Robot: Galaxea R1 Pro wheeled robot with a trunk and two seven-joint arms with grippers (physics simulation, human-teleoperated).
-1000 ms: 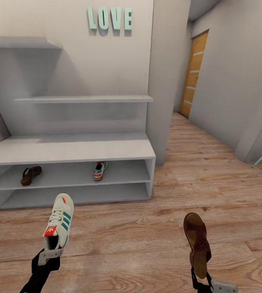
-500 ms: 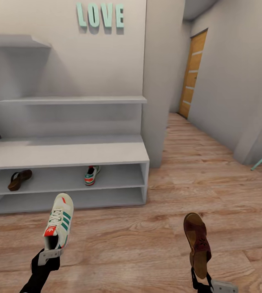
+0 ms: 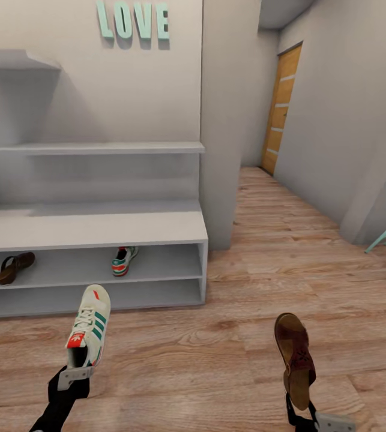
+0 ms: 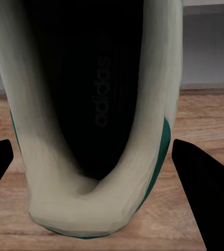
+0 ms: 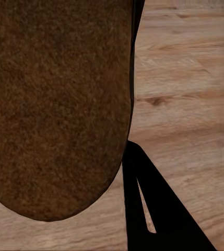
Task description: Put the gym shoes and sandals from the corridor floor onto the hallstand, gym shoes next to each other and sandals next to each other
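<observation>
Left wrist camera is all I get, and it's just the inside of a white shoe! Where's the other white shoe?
Observer: The other gym shoe already sits on the hallstand's upper open shelf row, under the bench.
Operator: Is a sandal there too?
Observer: Yes, one sandal lies on that same shelf, apart from that shoe, nearer the unit's left end.
Operator: What's the other hand doing?
Observer: The right hand holds the second sandal by its heel end, toe pointing away, above the corridor floor.
</observation>
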